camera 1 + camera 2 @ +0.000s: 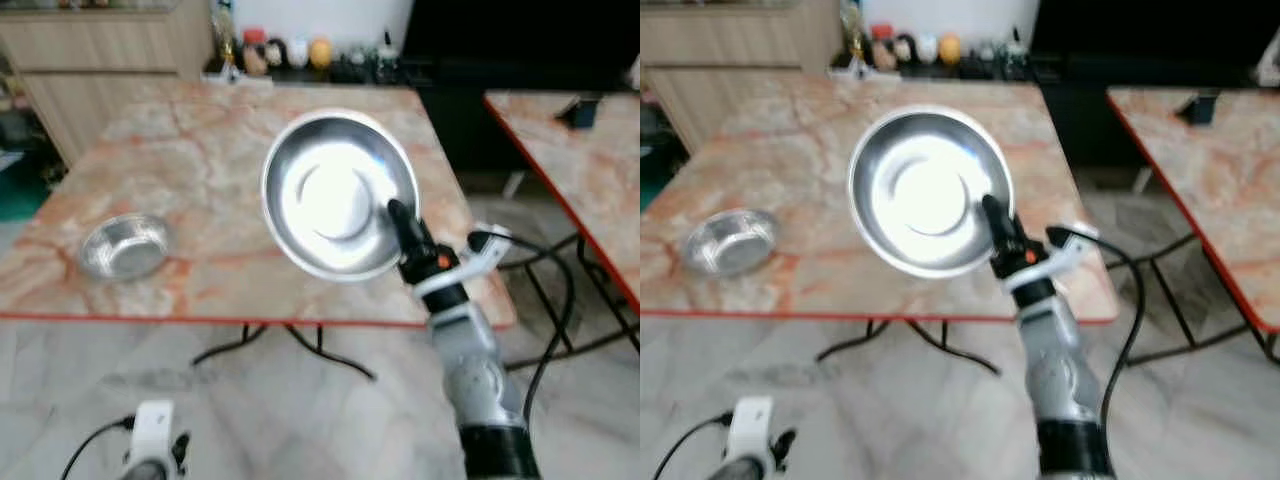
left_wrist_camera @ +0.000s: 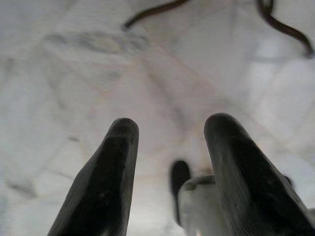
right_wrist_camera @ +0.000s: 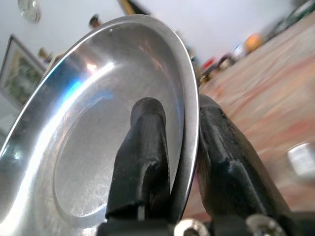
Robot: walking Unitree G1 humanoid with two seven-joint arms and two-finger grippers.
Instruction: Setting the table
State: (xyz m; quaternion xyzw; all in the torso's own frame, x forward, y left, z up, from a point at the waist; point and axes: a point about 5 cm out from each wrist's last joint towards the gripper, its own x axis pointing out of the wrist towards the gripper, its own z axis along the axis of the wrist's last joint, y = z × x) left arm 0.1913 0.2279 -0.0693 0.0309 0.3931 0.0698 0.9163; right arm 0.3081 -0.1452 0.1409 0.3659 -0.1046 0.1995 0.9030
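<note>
A shiny steel plate (image 1: pixel 335 195) is held tilted above the marble-patterned table (image 1: pixel 200 150), its hollow side facing me. My right gripper (image 1: pixel 400 225) is shut on the plate's near right rim, one finger inside the plate (image 3: pixel 142 147) and one finger behind it (image 3: pixel 226 157). A small steel bowl (image 1: pixel 125 247) rests on the table near its front left edge. My left gripper (image 2: pixel 170 147) hangs low over the pale floor, open, nothing between its fingers.
Bottles and jars (image 1: pixel 290 52) line the table's far edge. A second marble table (image 1: pixel 580 170) stands to the right with a dark object (image 1: pixel 580 110) on it. Black table legs (image 1: pixel 290 345) and a cable (image 1: pixel 555 310) lie below. A wooden cabinet (image 1: pixel 90 60) stands at back left.
</note>
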